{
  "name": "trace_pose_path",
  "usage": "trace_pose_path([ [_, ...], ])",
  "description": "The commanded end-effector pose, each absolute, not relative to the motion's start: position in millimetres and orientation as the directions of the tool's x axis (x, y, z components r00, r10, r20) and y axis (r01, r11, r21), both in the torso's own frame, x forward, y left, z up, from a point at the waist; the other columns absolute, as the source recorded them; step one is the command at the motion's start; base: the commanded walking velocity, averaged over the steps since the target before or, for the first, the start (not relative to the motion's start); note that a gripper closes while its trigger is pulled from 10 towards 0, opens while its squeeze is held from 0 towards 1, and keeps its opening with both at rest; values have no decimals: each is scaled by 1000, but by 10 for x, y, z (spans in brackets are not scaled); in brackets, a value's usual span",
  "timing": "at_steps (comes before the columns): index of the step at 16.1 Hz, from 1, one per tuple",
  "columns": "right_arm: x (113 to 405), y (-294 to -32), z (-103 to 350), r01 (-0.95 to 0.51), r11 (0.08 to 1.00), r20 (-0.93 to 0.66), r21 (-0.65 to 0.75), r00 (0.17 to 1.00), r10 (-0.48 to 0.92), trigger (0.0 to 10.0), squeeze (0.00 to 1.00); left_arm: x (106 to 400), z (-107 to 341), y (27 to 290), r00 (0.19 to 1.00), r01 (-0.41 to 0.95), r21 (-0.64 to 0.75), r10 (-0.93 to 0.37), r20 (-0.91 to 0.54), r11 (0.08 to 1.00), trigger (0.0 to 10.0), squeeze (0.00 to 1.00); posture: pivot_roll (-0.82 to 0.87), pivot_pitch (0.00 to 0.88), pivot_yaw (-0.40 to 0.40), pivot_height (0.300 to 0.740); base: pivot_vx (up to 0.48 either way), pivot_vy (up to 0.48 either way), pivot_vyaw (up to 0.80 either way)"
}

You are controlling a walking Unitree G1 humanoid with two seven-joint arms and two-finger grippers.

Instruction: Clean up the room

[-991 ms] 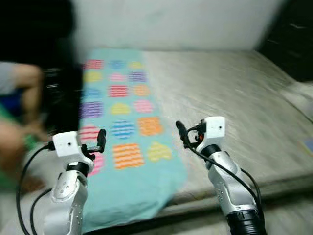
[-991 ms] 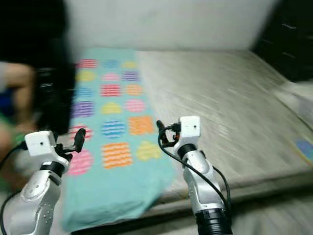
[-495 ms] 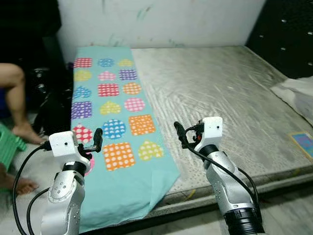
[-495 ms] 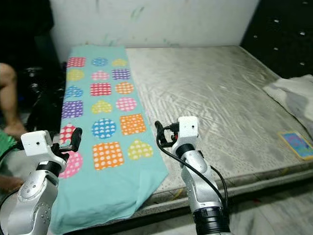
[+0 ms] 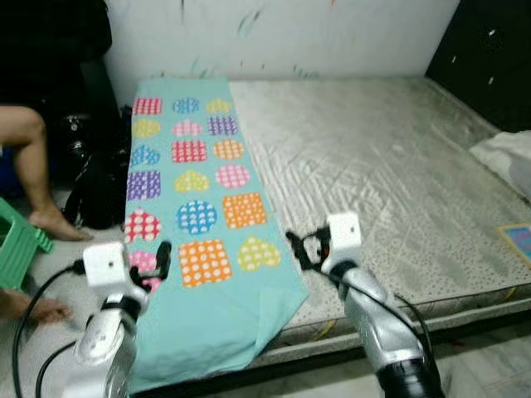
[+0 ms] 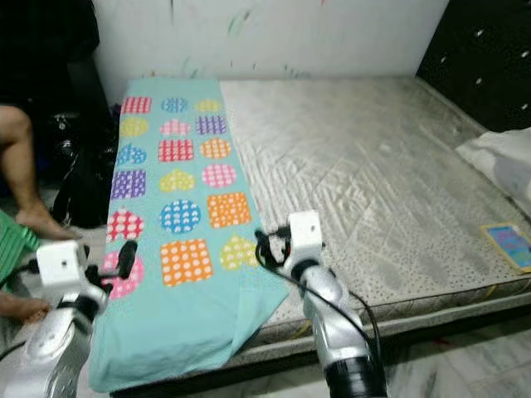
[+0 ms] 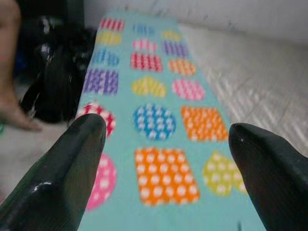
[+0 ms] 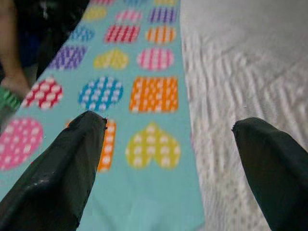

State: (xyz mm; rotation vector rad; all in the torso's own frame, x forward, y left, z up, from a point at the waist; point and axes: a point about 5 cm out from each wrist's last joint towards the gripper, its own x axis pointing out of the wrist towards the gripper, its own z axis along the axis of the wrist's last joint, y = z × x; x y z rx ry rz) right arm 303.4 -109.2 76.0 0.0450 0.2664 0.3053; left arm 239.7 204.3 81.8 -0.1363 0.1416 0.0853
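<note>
— What is the left arm doing?

— It is reaching forward and slightly up from the lower left, with the left gripper [image 5: 161, 259] hovering over the near left edge of the teal blanket [image 5: 203, 274], by a pink dotted patch. In the left wrist view its fingers [image 7: 72, 168] are standing wide apart, holding nothing, and the blanket's dotted squares, circles and hearts are showing between them.

— And the right arm?

— It is bending up from the lower middle, with the right gripper [image 5: 296, 249] hanging above the blanket's near right part, just beside the yellow heart patch. Its fingers [image 8: 62, 168] are also spreading wide and gripping nothing; the seam where the blanket is meeting the bare mattress [image 5: 390, 174] is running between them.

— Where is the blanket lying?

— It is stretching along the left side of the mattress from the wall [image 5: 282, 37] toward the robot, and its near end is drooping over the mattress edge toward the floor.

— What else is sitting in the room, going left to right?

— A person's leg [image 5: 37, 166] is resting at the far left beside a green stool [image 5: 18, 249], with a black bag [image 5: 98, 186] lying against the bed. The grey quilted mattress is taking up the middle. At the right, a white cloth [image 5: 508, 157] is bunching near a dark headboard [image 5: 489, 58], and a small colourful book [image 5: 518, 240] is lying on the mattress near its front edge.
</note>
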Motion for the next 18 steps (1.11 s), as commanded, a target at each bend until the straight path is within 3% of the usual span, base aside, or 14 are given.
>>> trace_pose_path([
  [1, 3022, -1094, 759, -292, 953, -259, 85, 917, 304, 10000, 0, 2402, 866, 2029, 989, -77, -122, 59, -139, 990, 10000, 0, -23, 91, -51, 740, 0, 0, 0],
  [6, 2942, -1123, 742, -265, 958, -260, 107, 923, 284, 10000, 0, 2415, 875, 1983, 988, -62, -163, 37, -150, 985, 10000, 0, -40, 112, -35, 740, 0, 50, 0],
  [14, 2971, -1123, 771, -255, 961, -246, 109, 929, 275, 10000, 0, 2443, 883, 1982, 987, -63, -154, 39, -154, 986, 10000, 0, -38, 99, -32, 740, 0, 445, 0],
  [18, 3007, -1134, 792, -250, 962, -236, 108, 934, 269, 10000, 0, 2476, 908, 1979, 990, -59, -139, 40, -138, 988, 10000, 0, -37, 90, -31, 740, 0, 0, 0],
])
